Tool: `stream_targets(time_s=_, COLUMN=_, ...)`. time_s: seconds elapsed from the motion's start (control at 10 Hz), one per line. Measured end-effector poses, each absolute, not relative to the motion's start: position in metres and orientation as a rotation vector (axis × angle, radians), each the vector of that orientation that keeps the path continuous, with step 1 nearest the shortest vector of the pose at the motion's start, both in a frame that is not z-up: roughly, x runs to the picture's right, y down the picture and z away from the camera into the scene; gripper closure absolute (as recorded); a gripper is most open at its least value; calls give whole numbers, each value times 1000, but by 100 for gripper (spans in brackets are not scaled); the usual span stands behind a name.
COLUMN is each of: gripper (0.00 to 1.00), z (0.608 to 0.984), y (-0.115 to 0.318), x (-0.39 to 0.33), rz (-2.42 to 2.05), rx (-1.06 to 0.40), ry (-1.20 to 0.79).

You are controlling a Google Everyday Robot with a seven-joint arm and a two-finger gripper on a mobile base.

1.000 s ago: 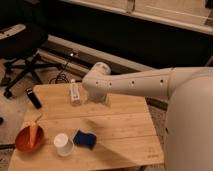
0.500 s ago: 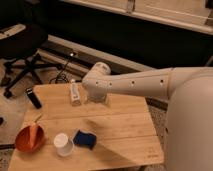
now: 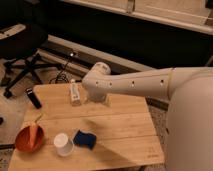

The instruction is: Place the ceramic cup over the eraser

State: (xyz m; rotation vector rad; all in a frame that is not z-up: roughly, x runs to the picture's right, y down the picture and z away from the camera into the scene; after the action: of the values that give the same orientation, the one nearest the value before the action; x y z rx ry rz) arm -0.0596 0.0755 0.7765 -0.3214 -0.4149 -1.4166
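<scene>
Presently the hand (image 3: 101,98) hangs well apart from the ceramic cup (image 3: 63,144).

Table (image 3: 120,125): pale wood, planked, matt, grain showed. Ceramic cup (image 3: 63,144): plain white, smooth, faint sheen. Eraser (image 3: 85,139): dark blue, matt, looked soft. Bowl (image 3: 24,144): orange-red, smooth, slightly glossy. Arm (image 3: 145,82): white shell, smooth, plastic-like, satin. Gripper (image 3: 102,97) hung under the arm's end over the table's far side, beside a small bottle (image 3: 75,93); it looked pale and smooth.
</scene>
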Motion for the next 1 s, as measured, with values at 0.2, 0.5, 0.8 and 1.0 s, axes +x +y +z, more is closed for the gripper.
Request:
stream_targets(time_s=0.2, gripper=20, z=752, y=94, x=-84, rz=-1547, rx=-259, ry=-434)
stream_targets(time_s=0.5, gripper=20, z=713, y=135, x=-114, rz=-1700, rx=-203, ry=-493)
stream_targets(time_s=0.8, gripper=20, z=672, y=163, x=-154, rz=-1852, rx=-132, ry=-537)
stream_targets(time_s=1.0, gripper=20, z=654, y=166, x=-177, rz=-1916, rx=-95, ry=-552)
